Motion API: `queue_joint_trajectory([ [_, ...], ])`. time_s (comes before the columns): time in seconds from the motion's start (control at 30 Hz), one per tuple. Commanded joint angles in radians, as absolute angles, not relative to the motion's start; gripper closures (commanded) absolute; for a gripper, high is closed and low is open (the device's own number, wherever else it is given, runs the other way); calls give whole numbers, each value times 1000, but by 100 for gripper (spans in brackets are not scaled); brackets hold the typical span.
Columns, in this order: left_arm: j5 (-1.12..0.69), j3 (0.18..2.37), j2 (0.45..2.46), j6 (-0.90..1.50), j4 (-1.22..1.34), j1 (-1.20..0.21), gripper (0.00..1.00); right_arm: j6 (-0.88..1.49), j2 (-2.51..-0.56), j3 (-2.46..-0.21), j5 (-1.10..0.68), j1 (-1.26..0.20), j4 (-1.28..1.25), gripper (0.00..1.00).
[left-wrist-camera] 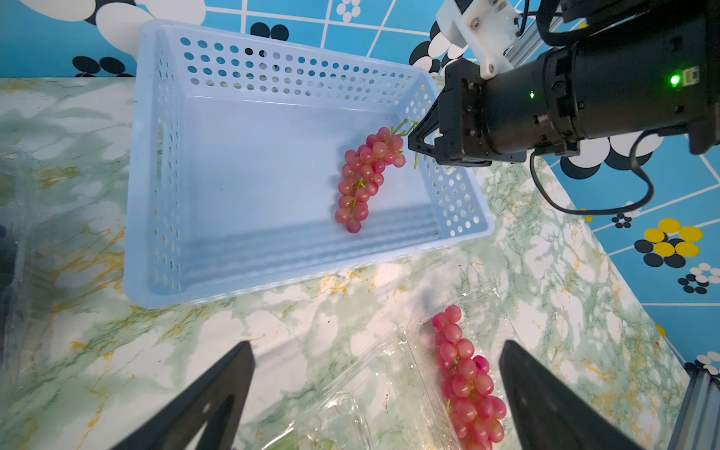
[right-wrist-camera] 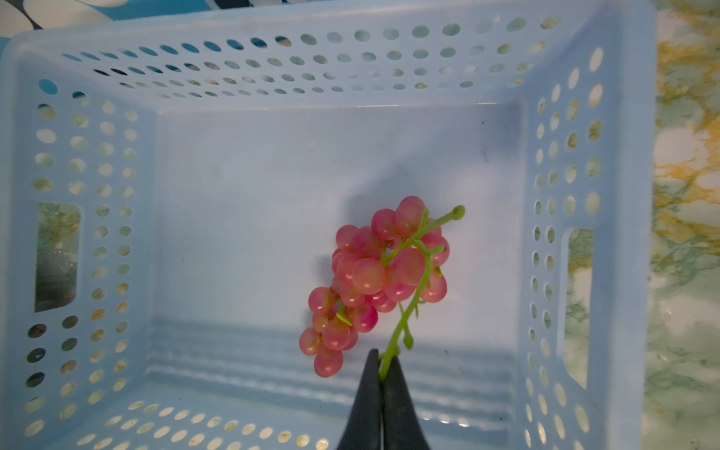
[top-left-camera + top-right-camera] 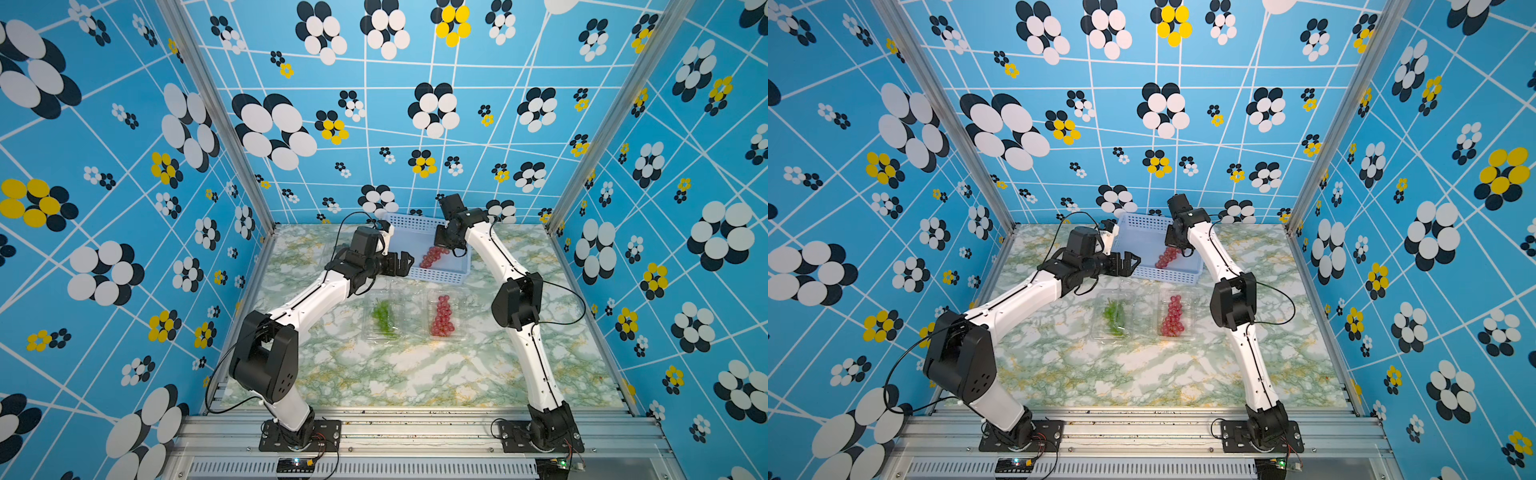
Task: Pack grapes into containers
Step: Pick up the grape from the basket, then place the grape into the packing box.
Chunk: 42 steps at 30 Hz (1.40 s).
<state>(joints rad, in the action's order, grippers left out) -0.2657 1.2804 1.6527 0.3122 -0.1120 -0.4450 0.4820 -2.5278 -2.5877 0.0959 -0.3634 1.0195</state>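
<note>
Now right pincer [image 2: 381,364] clenches the thin stem [image 2: 407,317] of 1 red bunch [image 2: 368,274], probably light and floppy; left pincer [image 1: 376,346] released.

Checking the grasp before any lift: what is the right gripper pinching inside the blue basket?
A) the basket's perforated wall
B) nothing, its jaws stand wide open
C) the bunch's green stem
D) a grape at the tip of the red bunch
C: in the right wrist view the right gripper is shut on the thin green stem of the red bunch, inside the blue basket.
</note>
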Motion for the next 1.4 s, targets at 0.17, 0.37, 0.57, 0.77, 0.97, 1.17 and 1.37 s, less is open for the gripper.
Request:
queue_joint_trajectory([
  [0.17, -257, 1241, 1556, 360, -110, -451, 0, 439, -2381, -2606, 127, -376, 1086, 100],
  [0.37, -238, 1214, 1493, 364, -139, -457, 1, 422, -2304, -2599, 153, -401, 1125, 100],
  [0.57, -221, 1159, 1412, 374, -159, -474, 0, 402, -2194, -2558, 195, -442, 1157, 100],
  [0.77, -205, 1087, 1330, 394, -182, -494, 0, 412, -1988, -2314, 214, -477, 1081, 100],
  [0.97, -173, 1027, 1258, 397, -200, -539, 0, 437, -1772, -1996, 221, -514, 981, 100],
  [1.17, -140, 990, 1208, 393, -212, -582, 0, 476, -1588, -1684, 222, -553, 910, 100],
  [1.37, -100, 954, 1173, 395, -213, -629, 1, 508, -1445, -1429, 223, -569, 860, 100],
])
